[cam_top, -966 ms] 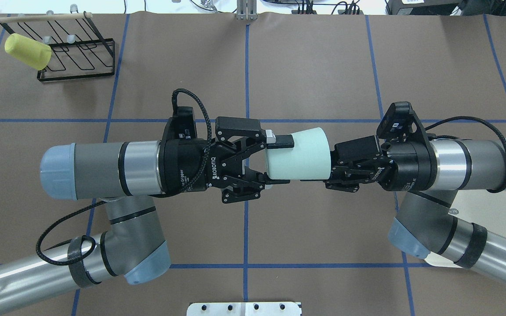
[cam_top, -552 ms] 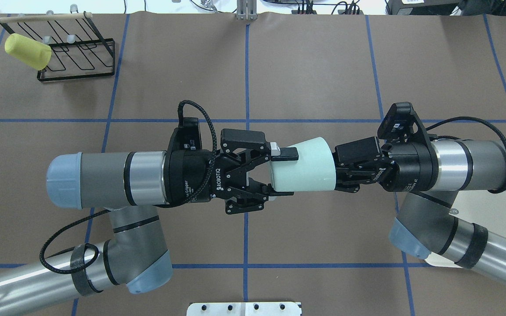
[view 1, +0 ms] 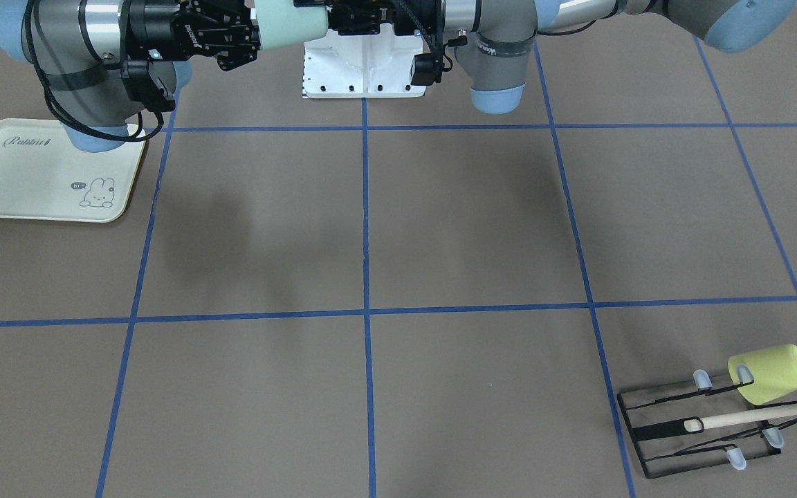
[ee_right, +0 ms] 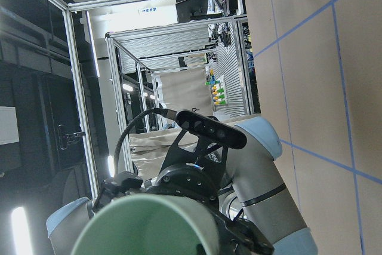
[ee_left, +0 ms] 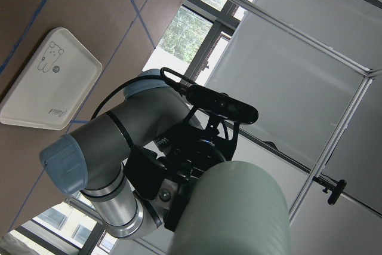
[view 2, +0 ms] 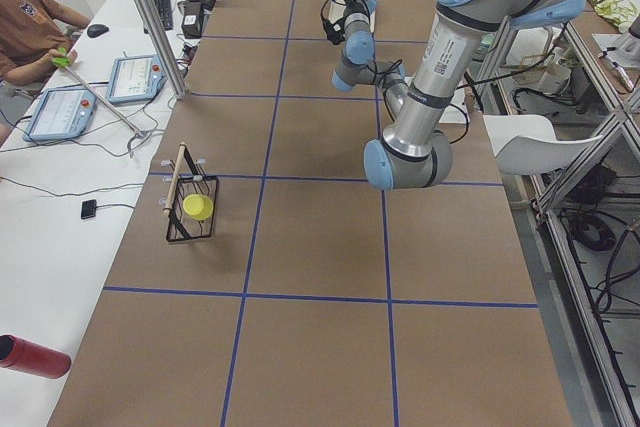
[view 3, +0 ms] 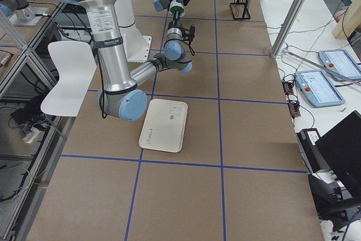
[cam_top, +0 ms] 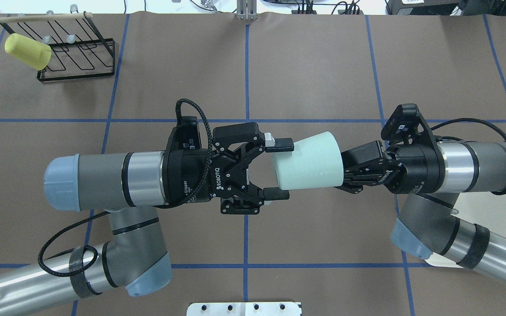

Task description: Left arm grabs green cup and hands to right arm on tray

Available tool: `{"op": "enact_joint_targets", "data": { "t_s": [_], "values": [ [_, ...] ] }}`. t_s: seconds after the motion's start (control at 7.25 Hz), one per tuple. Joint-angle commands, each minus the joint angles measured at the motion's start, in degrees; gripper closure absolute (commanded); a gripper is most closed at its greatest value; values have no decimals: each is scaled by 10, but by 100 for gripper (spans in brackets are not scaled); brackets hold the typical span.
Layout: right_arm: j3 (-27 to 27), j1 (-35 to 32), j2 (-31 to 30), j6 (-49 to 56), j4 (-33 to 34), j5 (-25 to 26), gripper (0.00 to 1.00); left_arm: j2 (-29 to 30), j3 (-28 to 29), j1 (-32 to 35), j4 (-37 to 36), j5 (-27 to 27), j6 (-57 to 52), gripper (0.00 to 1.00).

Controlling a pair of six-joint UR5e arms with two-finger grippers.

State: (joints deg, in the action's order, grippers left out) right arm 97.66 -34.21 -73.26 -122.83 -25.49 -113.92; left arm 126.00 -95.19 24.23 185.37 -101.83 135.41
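The pale mint-green cup (cam_top: 308, 161) hangs on its side in the air over the table's middle. My right gripper (cam_top: 345, 169) is shut on its wide end, with the fingers mostly hidden behind the cup. My left gripper (cam_top: 280, 169) is open, its fingertips (cam_top: 283, 144) spread on either side of the cup's narrow end and clear of it. The front-facing view shows the cup (view 1: 288, 21) between both grippers. The cream rabbit tray (cam_top: 499, 206) lies under my right arm and shows partly covered by it in the front-facing view (view 1: 39, 173).
A black wire rack (cam_top: 77, 57) stands at the far left corner with a yellow-green cup (cam_top: 28, 51) hung on it. A white base plate (cam_top: 244, 308) sits at the near edge. Blue tape lines cross the brown table.
My left gripper has opened and let go of the cup, drawing back slightly to the left. The cup now stays in my right gripper, shifted a little right and tilted.
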Motion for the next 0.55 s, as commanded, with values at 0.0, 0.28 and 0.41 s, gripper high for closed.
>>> {"op": "enact_joint_targets", "data": {
  "t_s": [0.0,0.28,0.41],
  "values": [
    [1,-1,-1,0,-4,1,100,-1,-6,8,0,10,-1,0],
    [2,-3,-11,0,-5,22,100,-22,-11,38,-14,5,-1,0],
    [2,-15,-27,4,-5,43,100,-36,-12,69,-38,-12,-2,0]
  ]
}}
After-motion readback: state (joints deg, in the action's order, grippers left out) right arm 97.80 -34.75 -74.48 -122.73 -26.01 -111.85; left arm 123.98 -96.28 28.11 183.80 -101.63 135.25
